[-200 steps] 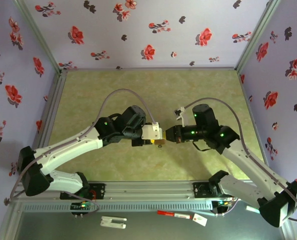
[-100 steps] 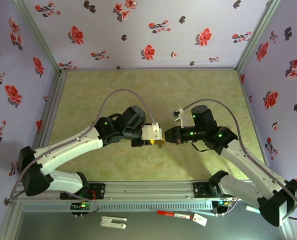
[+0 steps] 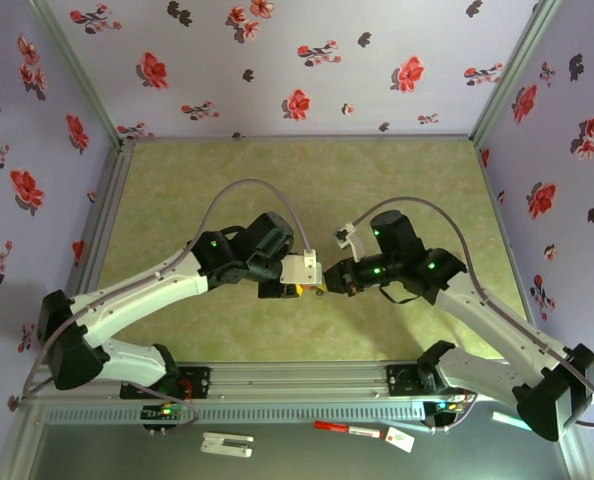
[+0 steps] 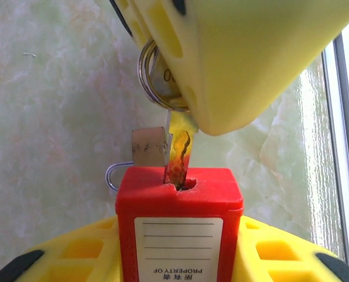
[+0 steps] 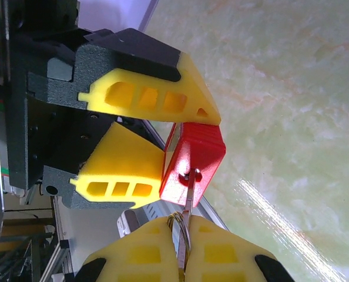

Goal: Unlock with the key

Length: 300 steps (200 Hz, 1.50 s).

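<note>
A red padlock [image 4: 179, 223] with a white label sits upright between the yellow fingers of my left gripper [image 4: 179, 258], which is shut on its body. Another, small brass padlock's wire shackle [image 4: 113, 176] pokes out behind on the left. My right gripper [image 5: 183, 247] is shut on the key [image 5: 188, 197] and its ring. The key blade [image 4: 177, 154] stands tip-first in the keyhole on the lock's top face, partly inserted. In the top view the two grippers meet mid-table, left gripper [image 3: 302, 288] against right gripper [image 3: 337, 282], held above the surface.
The green marbled tabletop [image 3: 297, 190] lies under both arms, with floral walls on three sides. An aluminium rail [image 3: 297, 378] runs along the near edge. Beyond it lie a white part [image 3: 227, 444] and a red-and-white pen [image 3: 362, 432].
My right arm has swung left and its wrist has turned, bringing the key against the padlock. The left arm has shifted slightly toward the near edge with the lock.
</note>
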Motion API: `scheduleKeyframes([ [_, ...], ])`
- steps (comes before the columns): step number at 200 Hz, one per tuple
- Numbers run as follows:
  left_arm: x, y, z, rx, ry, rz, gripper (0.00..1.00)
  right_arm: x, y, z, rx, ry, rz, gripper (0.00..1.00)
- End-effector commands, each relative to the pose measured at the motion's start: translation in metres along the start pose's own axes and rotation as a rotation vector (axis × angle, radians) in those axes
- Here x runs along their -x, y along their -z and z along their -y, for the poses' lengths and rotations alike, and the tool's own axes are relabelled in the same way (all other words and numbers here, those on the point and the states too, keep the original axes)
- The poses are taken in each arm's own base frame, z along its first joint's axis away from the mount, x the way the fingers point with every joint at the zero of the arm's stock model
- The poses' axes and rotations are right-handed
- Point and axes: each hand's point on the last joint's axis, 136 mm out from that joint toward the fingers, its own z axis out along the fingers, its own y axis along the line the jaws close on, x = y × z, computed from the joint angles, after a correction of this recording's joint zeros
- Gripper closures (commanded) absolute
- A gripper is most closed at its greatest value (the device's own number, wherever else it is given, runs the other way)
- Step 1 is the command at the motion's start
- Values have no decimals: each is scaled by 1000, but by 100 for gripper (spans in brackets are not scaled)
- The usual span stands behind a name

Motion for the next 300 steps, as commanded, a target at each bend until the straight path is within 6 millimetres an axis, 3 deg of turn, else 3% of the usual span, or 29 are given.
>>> scheduleKeyframes([
  [1, 76, 37, -36, 176, -77, 258, 100, -13, -9, -4, 36, -40, -78, 100],
  [55, 105, 64, -45, 404, -147, 379, 100, 13, -18, -21, 181, -132, 3, 100],
  [109, 122, 79, -17, 143, -111, 469, 100, -16, -15, 2, -30, 90, -163, 100],
  [144, 139, 85, -26, 170, -128, 515, 100, -4, -25, -3, -17, 79, -198, 100],
  [171, 165, 111, -33, 206, -108, 654, 100, 4, -38, -2, 31, 12, -169, 100],
  [195, 172, 125, -35, 227, -91, 720, 100, 17, -45, -10, 144, -54, -72, 100],
  [232, 177, 122, -22, 130, -71, 750, 100, 16, -46, -11, 152, -31, -62, 100],
  [271, 184, 111, -8, 0, -84, 730, 100, -23, -37, 7, -88, 217, -247, 100],
  [300, 185, 97, -22, 105, -89, 713, 100, -11, -34, 3, -80, 186, -214, 100],
])
